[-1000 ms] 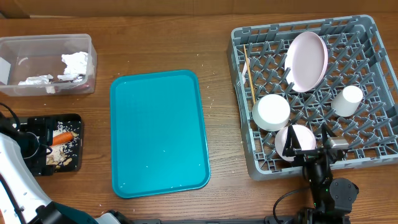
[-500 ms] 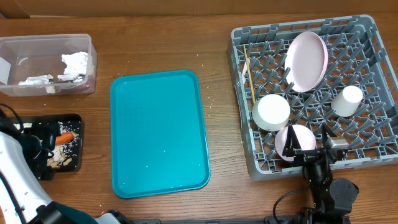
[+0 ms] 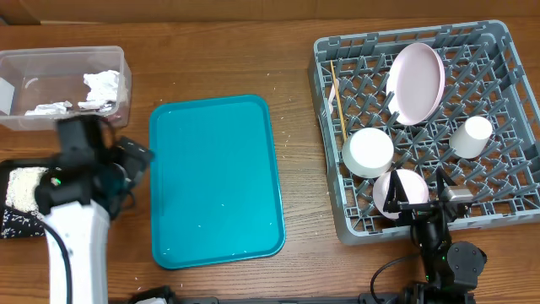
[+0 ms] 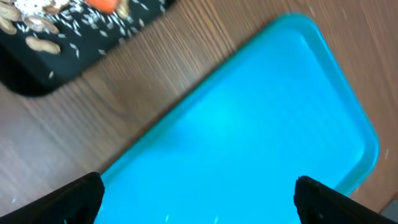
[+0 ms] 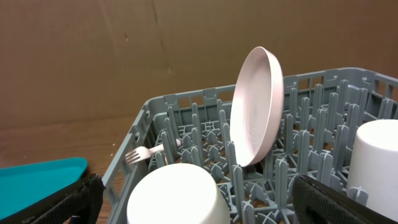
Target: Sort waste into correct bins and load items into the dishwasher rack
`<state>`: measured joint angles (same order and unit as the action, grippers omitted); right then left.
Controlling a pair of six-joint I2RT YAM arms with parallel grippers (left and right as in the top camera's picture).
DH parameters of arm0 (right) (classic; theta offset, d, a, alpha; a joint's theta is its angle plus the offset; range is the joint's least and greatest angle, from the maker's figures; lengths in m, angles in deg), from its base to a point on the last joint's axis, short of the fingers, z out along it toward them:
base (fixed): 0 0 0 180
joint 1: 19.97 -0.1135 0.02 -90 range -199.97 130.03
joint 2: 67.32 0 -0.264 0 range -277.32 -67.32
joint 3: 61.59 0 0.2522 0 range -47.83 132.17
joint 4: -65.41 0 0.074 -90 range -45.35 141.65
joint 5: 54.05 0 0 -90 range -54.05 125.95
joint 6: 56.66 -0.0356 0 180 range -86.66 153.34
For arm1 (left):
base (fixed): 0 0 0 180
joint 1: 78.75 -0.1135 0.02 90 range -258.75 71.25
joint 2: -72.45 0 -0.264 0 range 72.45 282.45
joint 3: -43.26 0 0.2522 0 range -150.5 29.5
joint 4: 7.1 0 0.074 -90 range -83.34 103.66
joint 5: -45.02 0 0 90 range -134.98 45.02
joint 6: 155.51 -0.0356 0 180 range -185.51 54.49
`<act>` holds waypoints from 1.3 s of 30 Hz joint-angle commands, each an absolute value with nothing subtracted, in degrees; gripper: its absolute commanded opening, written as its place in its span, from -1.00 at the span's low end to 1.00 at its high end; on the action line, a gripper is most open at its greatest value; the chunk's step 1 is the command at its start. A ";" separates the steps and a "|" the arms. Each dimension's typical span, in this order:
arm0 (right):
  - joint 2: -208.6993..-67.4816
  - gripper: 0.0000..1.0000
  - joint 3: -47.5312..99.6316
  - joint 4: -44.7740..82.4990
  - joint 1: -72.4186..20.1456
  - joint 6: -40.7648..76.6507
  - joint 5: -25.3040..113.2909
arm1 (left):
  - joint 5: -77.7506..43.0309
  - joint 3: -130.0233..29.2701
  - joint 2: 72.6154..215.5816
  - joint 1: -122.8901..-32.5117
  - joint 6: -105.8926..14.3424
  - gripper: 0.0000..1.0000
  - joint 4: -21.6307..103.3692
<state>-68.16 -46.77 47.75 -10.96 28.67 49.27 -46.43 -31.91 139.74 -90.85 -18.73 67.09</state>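
Note:
The grey dishwasher rack (image 3: 498,51) at the right holds an upright pale pink plate (image 3: 415,83), a white bowl (image 3: 368,152), a pink bowl (image 3: 403,181), a white cup (image 3: 471,135) and a thin wooden stick (image 3: 337,97). The right wrist view also shows a white fork (image 5: 146,151) in the rack. My right gripper (image 3: 417,198) rests open at the rack's near edge, over the pink bowl. My left gripper (image 3: 139,156) hangs open over the teal tray's left edge, holding nothing. The black bin (image 4: 37,74) holds carrot (image 4: 102,5), rice and nuts. The clear tub (image 3: 17,59) holds napkins (image 3: 103,83).
The big teal serving tray (image 3: 215,181) lies mid-table, and the left wrist view (image 4: 249,124) shows its surface bare. A few rice grains dot the wood around it. The left arm partly covers the black bin (image 3: 13,226) from overhead. A cardboard wall stands behind the rack.
My left arm has swung from the black bin at the far left toward the teal tray's left edge, still open. The right arm and the rack's contents have not moved.

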 commanded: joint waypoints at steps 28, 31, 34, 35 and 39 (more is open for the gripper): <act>-67.48 1.00 -47.36 48.16 -10.59 28.85 49.51 | -48.75 -12.08 106.60 -75.18 -41.79 1.00 55.98; -67.48 1.00 -47.36 48.16 -10.59 28.87 49.51 | -42.19 -7.17 100.94 -75.18 -55.82 1.00 47.04; -67.48 1.00 -47.36 48.16 -10.59 28.85 49.51 | -37.01 -1.99 96.75 -75.18 -65.83 1.00 39.85; -67.48 1.00 -47.36 48.16 -10.59 28.85 49.51 | -36.48 -0.26 95.61 -75.18 -66.70 0.99 37.95; -67.48 1.00 -47.36 48.14 -10.59 28.85 49.53 | -35.81 8.07 91.11 -75.18 -66.57 1.00 30.21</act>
